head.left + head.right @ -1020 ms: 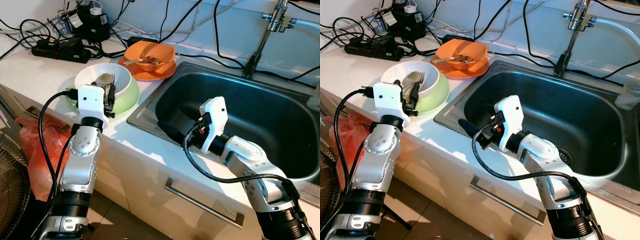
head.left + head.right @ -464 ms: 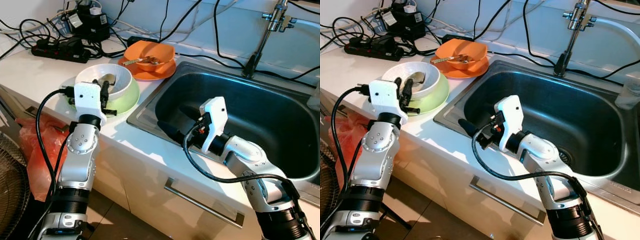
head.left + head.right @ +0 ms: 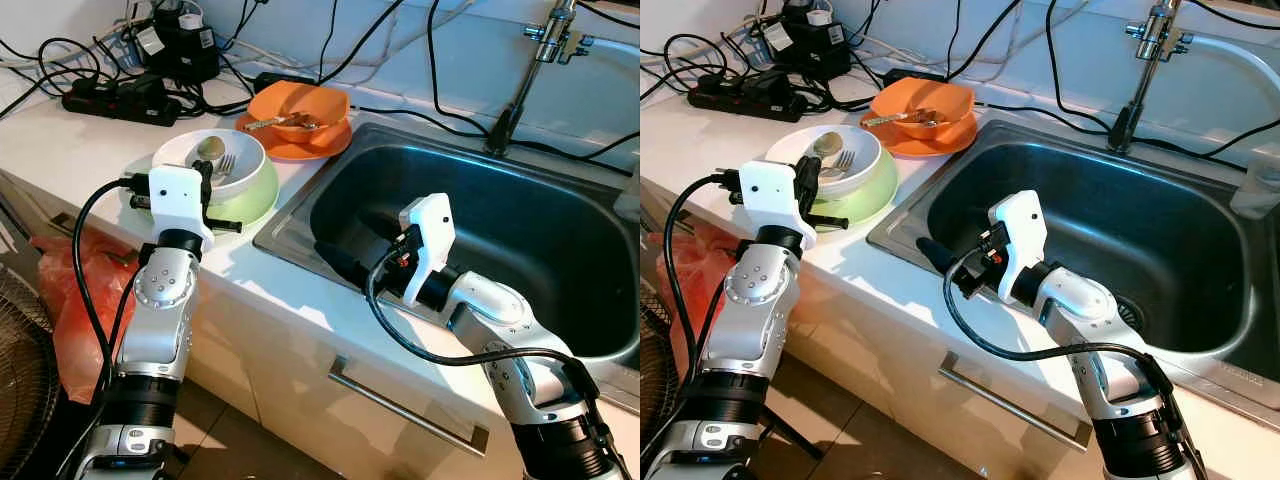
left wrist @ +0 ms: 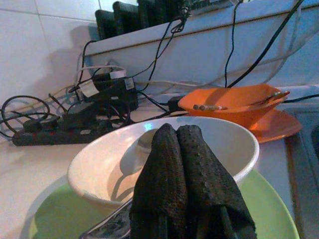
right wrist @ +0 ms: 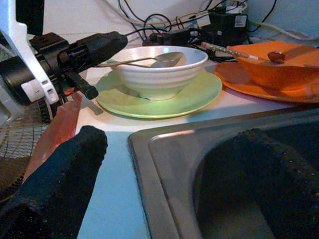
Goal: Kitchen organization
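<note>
A white bowl [image 3: 246, 182] sits on a green plate [image 3: 262, 202] on the counter left of the sink [image 3: 480, 210]. A spoon [image 3: 210, 148] and a fork [image 3: 226, 164] lie inside the bowl. My left gripper [image 3: 205, 183] is at the bowl's near rim, pointing across it with its fingers [image 4: 184, 169] pressed shut. A bit of metal [image 4: 107, 226] shows beside their base. My right gripper [image 3: 343, 265] is open and straddles the sink's front rim, with one finger [image 5: 60, 179] over the counter and the other inside the basin.
An orange bowl [image 3: 300, 100] with utensils rests on an orange plate [image 3: 300, 150] behind the green one. A power strip [image 3: 120, 100] and tangled cables crowd the back of the counter. The faucet [image 3: 520, 90] rises behind the sink. An orange bag [image 3: 70, 300] and a fan [image 3: 20, 370] stand on the floor at left.
My left gripper is still at the bowl's near rim. The fork that stood upright by its fingers now lies in the bowl. The right arm has not moved.
</note>
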### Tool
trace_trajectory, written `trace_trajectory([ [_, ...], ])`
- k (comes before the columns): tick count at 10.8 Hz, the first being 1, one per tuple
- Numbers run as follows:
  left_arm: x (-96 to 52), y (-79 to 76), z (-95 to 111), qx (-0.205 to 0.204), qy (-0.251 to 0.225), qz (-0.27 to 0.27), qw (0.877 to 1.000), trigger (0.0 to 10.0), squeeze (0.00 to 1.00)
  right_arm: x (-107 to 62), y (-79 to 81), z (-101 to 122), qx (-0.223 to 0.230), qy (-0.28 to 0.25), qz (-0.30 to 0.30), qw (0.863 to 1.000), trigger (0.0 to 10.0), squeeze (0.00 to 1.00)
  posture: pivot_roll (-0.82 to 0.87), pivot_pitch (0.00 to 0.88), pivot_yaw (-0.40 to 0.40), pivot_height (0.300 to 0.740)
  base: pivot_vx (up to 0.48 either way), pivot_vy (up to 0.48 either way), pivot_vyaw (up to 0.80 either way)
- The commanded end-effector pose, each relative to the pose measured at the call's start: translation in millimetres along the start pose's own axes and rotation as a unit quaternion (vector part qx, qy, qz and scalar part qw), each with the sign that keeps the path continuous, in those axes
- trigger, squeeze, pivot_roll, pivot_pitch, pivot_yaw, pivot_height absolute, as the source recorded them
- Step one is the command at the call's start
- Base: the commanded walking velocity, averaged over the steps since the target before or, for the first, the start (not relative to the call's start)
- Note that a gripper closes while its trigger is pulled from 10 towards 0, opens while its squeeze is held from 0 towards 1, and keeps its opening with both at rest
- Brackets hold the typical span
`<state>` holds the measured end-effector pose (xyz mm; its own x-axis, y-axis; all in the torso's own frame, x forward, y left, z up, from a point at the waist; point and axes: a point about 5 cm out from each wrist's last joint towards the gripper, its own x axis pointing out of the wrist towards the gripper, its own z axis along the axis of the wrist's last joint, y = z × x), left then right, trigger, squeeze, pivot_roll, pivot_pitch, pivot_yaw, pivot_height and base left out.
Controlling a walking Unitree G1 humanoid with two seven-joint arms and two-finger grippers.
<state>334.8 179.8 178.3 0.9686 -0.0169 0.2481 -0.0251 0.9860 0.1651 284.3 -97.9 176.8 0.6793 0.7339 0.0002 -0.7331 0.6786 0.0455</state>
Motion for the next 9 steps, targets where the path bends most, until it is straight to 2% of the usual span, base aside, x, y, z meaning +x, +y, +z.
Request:
trace_trajectory([
  [1, 2.5, 1.0, 2, -0.003, -0.004, 0.0, 1.0, 0.0, 0.0, -0.4, -1.7, 3, -0.006, -0.004, -0.007, 1.0, 10.0, 1.0, -0.01, 0.0, 0.012, 0.74, 0.0, 0.0, 0.0],
  [5, 3.6, 3.1, 9, 0.011, -0.027, 0.006, 1.0, 0.0, 0.0, -0.3, -2.8, 2, -0.007, -0.004, -0.008, 1.0, 10.0, 1.0, -0.01, 0.0, 0.015, 0.74, 0.0, 0.0, 0.0],
  [9, 7.0, -4.9, 35, 0.033, -0.09, -0.006, 0.995, 0.0, 0.0, 0.7, -2.9, 3, -0.009, -0.005, -0.007, 1.0, 10.0, 1.0, -0.01, 0.0, 0.014, 0.74, 0.0, 0.0, 0.0],
])
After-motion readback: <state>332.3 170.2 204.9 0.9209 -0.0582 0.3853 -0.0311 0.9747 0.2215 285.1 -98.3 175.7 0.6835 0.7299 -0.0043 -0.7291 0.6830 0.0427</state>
